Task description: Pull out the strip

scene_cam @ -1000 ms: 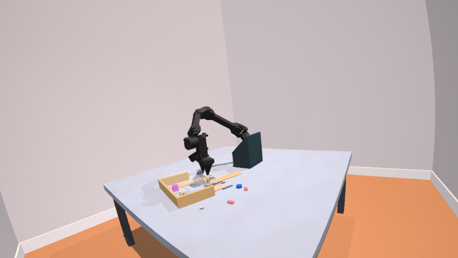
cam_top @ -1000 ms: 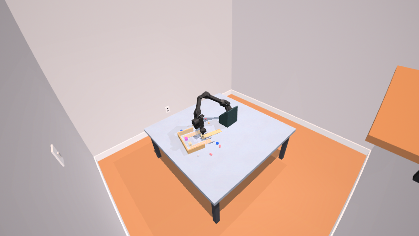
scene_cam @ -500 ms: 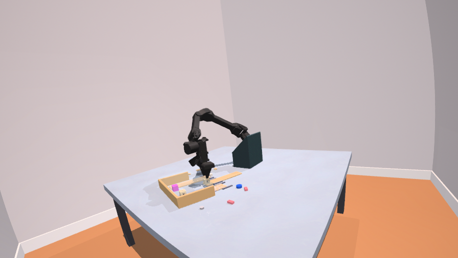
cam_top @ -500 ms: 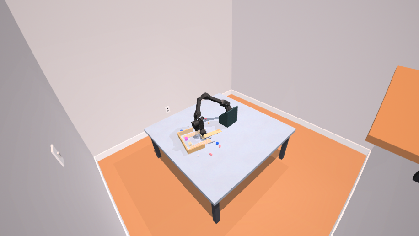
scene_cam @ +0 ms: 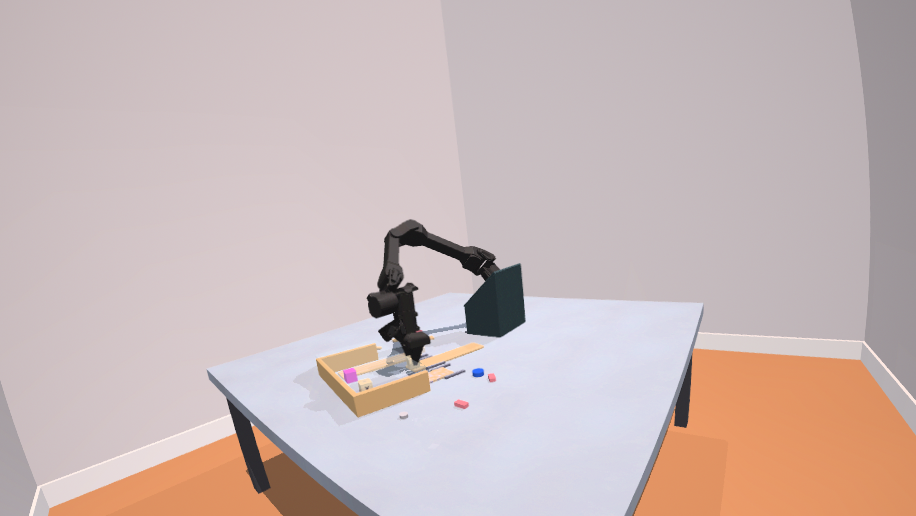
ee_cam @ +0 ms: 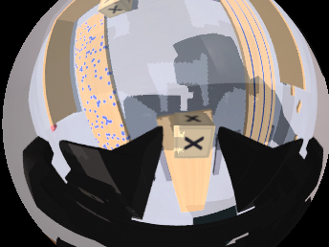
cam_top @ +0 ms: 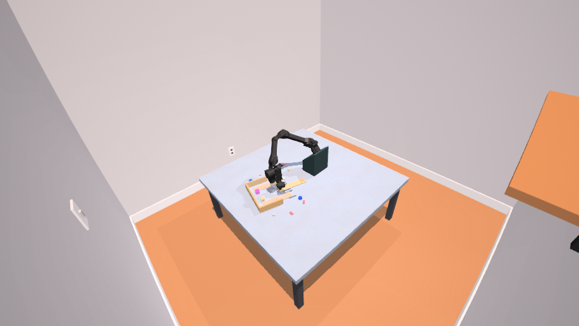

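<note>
A tan cube marked with an X (ee_cam: 191,143) sits on the end of a plain tan strip (ee_cam: 191,191) that runs toward the camera in the wrist view. My gripper (ee_cam: 191,131) (cam_top: 279,187) (scene_cam: 415,360) is low over it, with one finger on each side of the cube. The fingers are partly open and close to its sides, not pressing on it. A second tan cube with an X (ee_cam: 115,3) (scene_cam: 365,383) stands at the far end of a blue-speckled strip (ee_cam: 96,87). A pink cube (scene_cam: 349,374) stands by a striped strip (ee_cam: 252,55).
The strips lie in an open-sided wooden tray (scene_cam: 384,394) (cam_top: 265,208) (ee_cam: 60,49). A dark green block (cam_top: 318,161) (scene_cam: 496,307) stands behind it. A blue disc (scene_cam: 477,372) and small red pieces (scene_cam: 460,403) lie on the table beside the tray.
</note>
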